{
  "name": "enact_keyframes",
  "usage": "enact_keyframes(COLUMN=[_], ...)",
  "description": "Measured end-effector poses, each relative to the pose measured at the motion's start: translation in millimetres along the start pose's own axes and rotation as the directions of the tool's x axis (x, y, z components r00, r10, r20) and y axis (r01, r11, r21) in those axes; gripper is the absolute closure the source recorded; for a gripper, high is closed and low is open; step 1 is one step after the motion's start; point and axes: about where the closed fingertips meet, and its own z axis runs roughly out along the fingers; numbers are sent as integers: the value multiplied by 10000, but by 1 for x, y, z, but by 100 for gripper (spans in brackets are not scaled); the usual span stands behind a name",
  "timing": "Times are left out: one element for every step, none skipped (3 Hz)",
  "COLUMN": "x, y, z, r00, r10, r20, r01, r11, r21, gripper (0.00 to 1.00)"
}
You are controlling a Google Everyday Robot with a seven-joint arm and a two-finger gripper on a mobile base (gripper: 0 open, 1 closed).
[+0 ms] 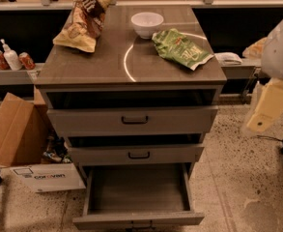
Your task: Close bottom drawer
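Note:
The bottom drawer (138, 190) of the grey-brown cabinet is pulled far out, and its plain grey floor is bare. Its slim front panel (107, 220) sits at the lower edge of the view, with the small black handle (141, 224) barely showing. The middle drawer (136, 154) and top drawer (134, 121) stand slightly out. My gripper (265, 114) shows as a blurred cream part under the white arm (282, 52) at the right edge. It is well to the right of the cabinet, higher than its top, and touches nothing.
On the cabinet top (107, 62) lie a brown chip bag (83, 23), a white bowl (147, 23) and a green chip bag (179, 47). An open cardboard box (15, 139) stands left of the cabinet. Cans and a bottle (10, 59) sit on a left shelf. The floor is speckled.

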Motion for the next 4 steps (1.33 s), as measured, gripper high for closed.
enact_keyframes(x=[16,17,17,8], y=[12,13,13,33], z=[49,51,51,95], r00=[9986,9987,9987,9998], r10=[517,510,510,130], r20=[67,42,42,150], r01=[-514,-508,-508,-112], r11=[9975,9976,9976,9938], r21=[-480,-476,-476,-1109], gripper=[0,0,0,0])
